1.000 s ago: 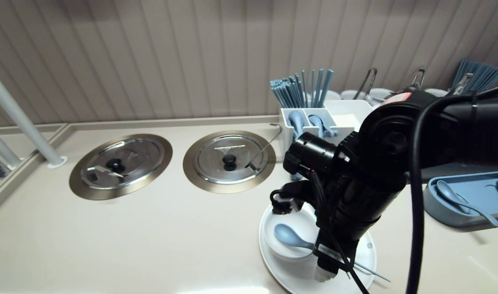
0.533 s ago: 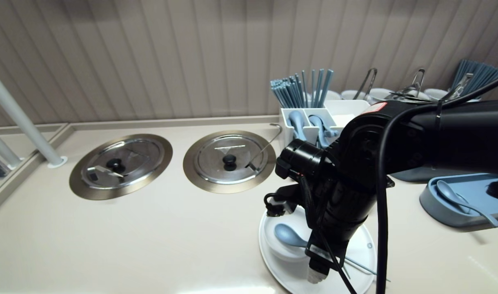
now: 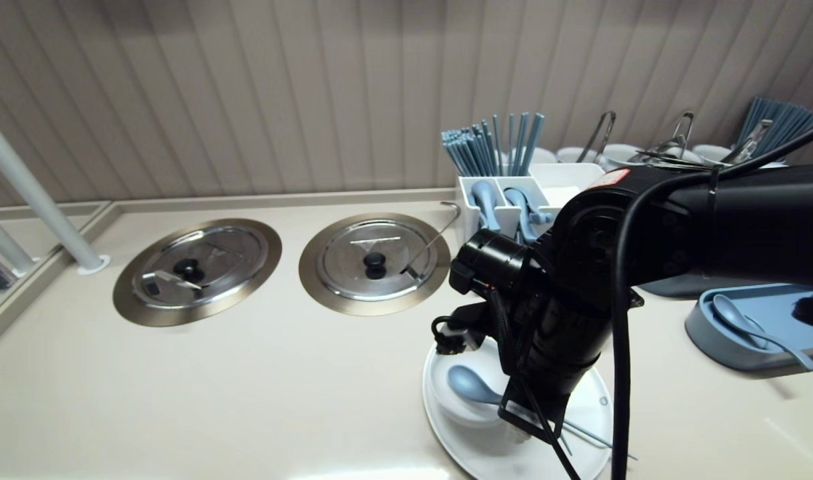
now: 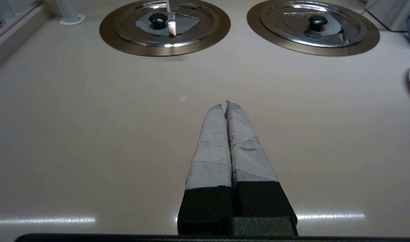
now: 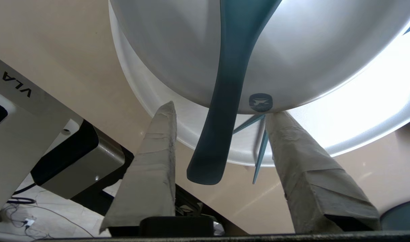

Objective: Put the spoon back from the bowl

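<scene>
Clock centred on plate [image 3: 463, 441], 12 toward wall.
- Right gripper [image 5: 221, 109]: fingers straddle spoon [image 5: 232, 67] handle, slim gap each side; bowl [image 5: 158, 50] blocks just ahead.
- 12: cutlery caddy [image 3: 566, 175], near.
- 3: blue tray [image 3: 713, 340], near.
- 10–11: two lids [image 3: 393, 267] [image 3: 213, 263], flat, low.
- 7–10: bare counter [image 3: 260, 387], wide passage; left gripper [image 4: 226, 104] above it.

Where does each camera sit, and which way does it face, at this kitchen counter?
Head view: on the head, facing forward and down at the counter, two round lids, and a plate with bowl and spoon; the right arm shows.
Left wrist view: behind the left jaws, low over the counter, facing the lids; the shut jaws show.
Right wrist view: behind the right jaws, close to the bowl; they stand apart either side of the spoon handle.
Shared: head and right wrist views both show bowl, spoon, plate.
</scene>
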Motion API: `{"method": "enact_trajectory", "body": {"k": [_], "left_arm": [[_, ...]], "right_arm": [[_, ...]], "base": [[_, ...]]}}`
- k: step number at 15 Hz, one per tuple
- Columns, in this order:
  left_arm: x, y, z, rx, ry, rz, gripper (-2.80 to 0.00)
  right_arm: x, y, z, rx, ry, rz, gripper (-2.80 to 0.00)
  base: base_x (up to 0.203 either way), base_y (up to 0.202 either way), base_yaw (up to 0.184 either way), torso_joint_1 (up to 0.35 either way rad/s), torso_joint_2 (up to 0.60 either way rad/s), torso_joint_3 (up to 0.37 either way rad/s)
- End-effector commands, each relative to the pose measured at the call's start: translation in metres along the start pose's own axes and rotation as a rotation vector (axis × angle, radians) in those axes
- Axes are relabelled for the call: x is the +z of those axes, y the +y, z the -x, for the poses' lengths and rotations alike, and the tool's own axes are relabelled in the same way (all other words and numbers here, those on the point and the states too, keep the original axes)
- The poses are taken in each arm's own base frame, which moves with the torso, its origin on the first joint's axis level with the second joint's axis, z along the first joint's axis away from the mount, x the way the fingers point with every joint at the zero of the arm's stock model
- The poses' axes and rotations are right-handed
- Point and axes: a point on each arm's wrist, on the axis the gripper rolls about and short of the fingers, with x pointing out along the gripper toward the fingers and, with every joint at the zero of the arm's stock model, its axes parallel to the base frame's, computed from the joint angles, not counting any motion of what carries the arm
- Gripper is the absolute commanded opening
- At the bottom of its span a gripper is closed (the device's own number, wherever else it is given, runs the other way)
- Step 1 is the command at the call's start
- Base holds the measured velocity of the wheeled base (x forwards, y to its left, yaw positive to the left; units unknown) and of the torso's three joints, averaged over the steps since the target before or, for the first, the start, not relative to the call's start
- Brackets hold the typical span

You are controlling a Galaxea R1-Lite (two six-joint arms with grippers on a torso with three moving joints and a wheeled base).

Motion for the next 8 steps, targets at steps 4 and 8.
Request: {"method": "enact_trajectory", "body": {"k": [4, 8], "left_arm": [[-0.0025, 0.0, -0.0006, 0.0, 0.008, 0.001, -2.8], [-0.0025, 0.0, -0.0006, 0.0, 0.008, 0.001, -2.8]], "right_arm": [[-0.0026, 0.0004, 0.0052, -0.002, -0.008, 0.002, -2.8], [-0.0053, 0.0007, 0.0104, -0.005, -0.02, 0.001, -2.8]], "base": [[0.0, 0.0, 0.0, 0.0, 0.0, 0.0], [0.0, 0.0, 0.0, 0.0, 0.0, 0.0]]}}
